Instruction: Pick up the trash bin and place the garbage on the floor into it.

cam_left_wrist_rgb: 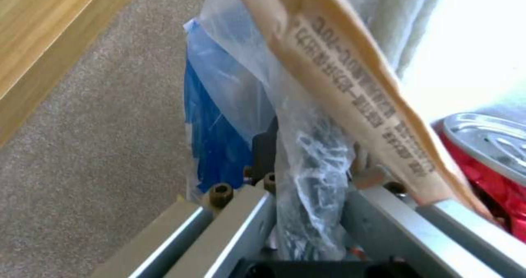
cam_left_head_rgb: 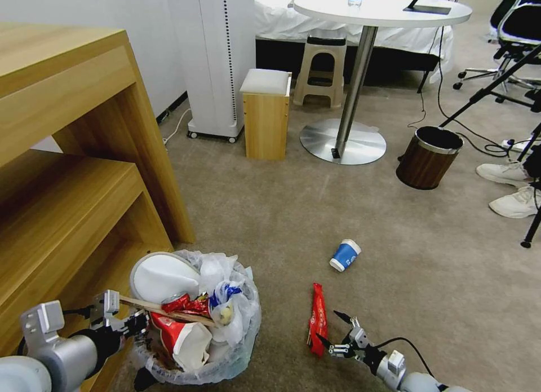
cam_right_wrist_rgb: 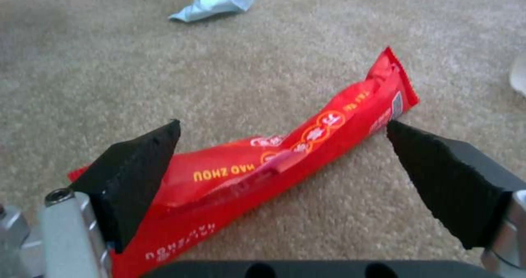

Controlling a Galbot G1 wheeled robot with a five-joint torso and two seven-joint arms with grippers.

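The red wrapper (cam_right_wrist_rgb: 285, 154) is seen lying on the floor (cam_left_head_rgb: 338, 211) between the spread fingers of the right pincer (cam_left_head_rgb: 331, 329), while the trash bin (cam_left_head_rgb: 225, 358) is gripped at its rim by the left pincer (cam_left_head_rgb: 132, 323).

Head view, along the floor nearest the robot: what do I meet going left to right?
Left gripper → trash bin → red wrapper → right gripper; the blue paper cup lies farther off.

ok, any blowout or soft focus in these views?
Left wrist view: upper corner beside the red can is blown out white; the bag of the trash bin sits close and soft. Right wrist view: red wrapper fairly sharp, carpet beyond blurs. Head view: evenly lit, straight edges bow near the frame borders.
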